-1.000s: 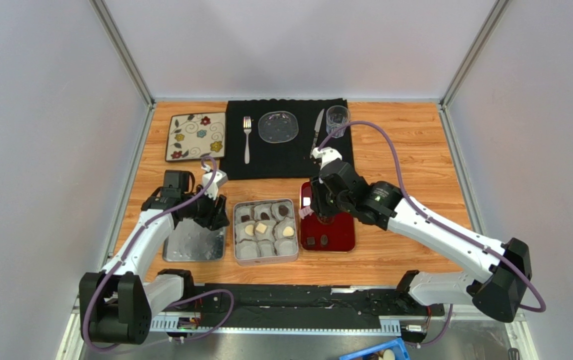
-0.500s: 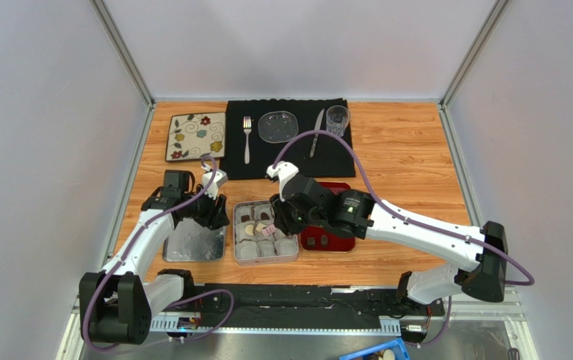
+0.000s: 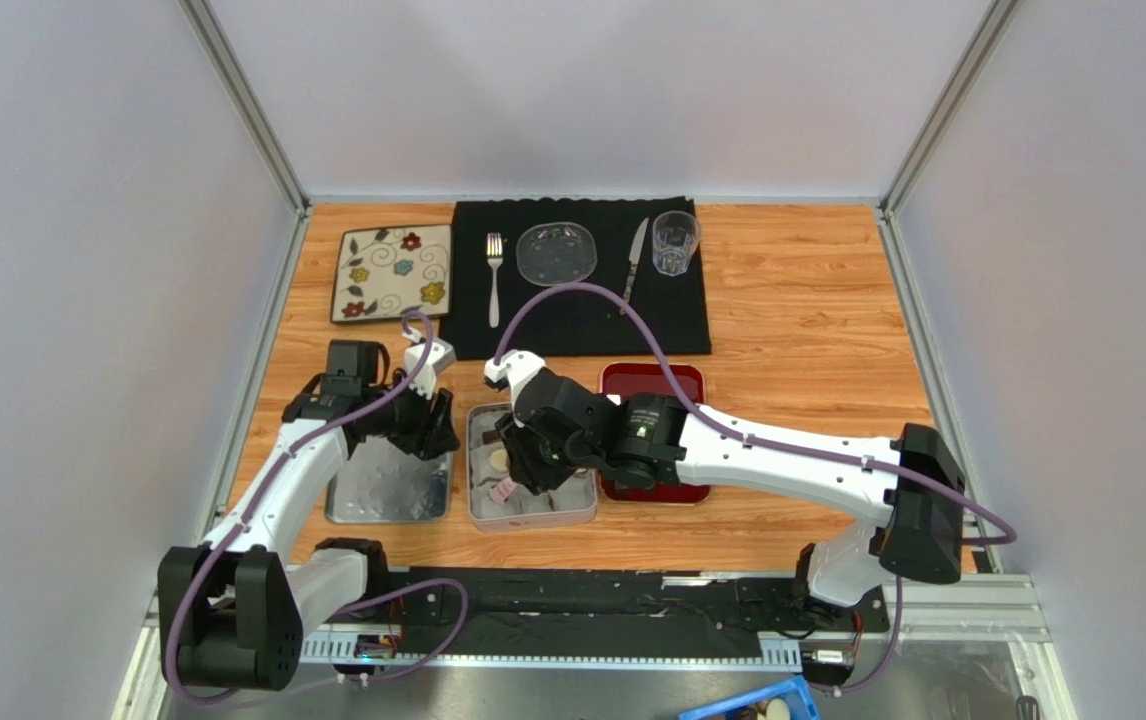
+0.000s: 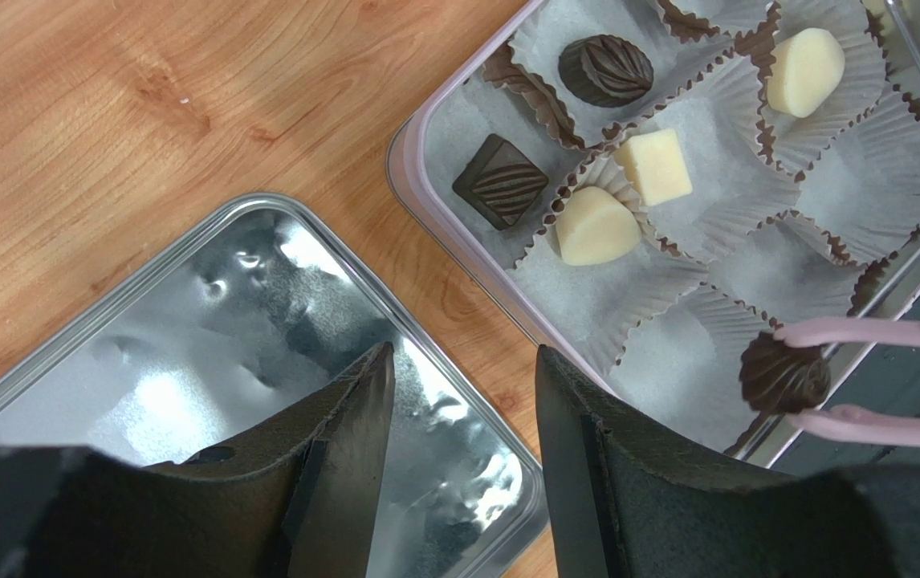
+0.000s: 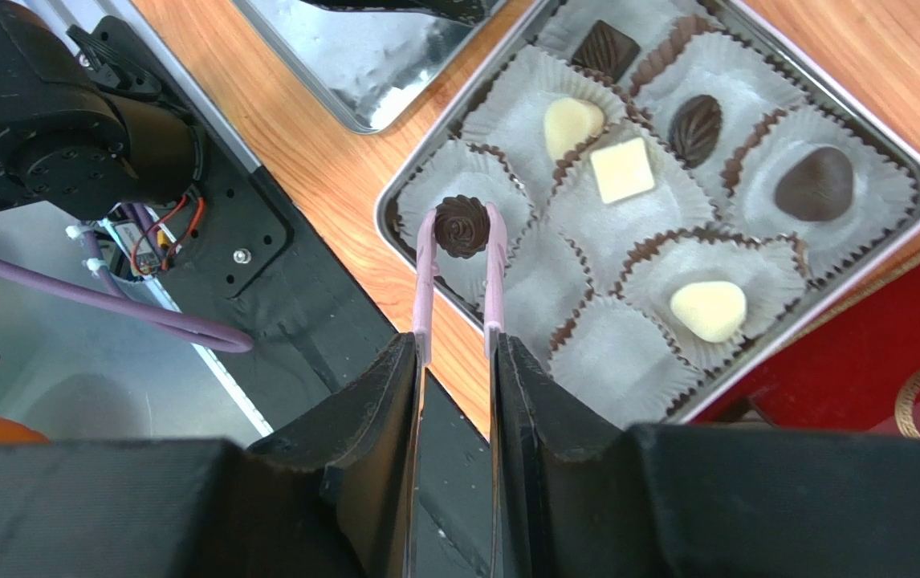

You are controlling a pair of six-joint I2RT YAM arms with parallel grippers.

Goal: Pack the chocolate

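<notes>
My right gripper (image 5: 454,349) is shut on pink tongs (image 5: 425,289), which pinch a round dark chocolate (image 5: 463,225) just above an empty paper cup at the tin's near-left corner. The tin (image 5: 899,157) holds several chocolates in white paper cups: a dark square (image 5: 604,49), a dark oval (image 5: 695,127), a dark heart (image 5: 813,183) and three cream pieces, one of them (image 5: 707,310) near the right side. In the top view the right gripper (image 3: 522,450) is over the tin (image 3: 534,524). My left gripper (image 4: 465,373) is open and empty over the tin's lid (image 4: 188,349).
A red tray (image 3: 677,383) lies right of the tin, partly under my right arm. At the back a black mat (image 3: 579,323) carries a fork (image 3: 494,278), a glass plate (image 3: 557,252), a knife (image 3: 636,255) and a glass (image 3: 674,240). A floral plate (image 3: 391,272) is at the back left.
My right arm has swung left from the red tray to over the tin's near-left corner, carrying the dark chocolate in the tongs. The left arm has not moved.
</notes>
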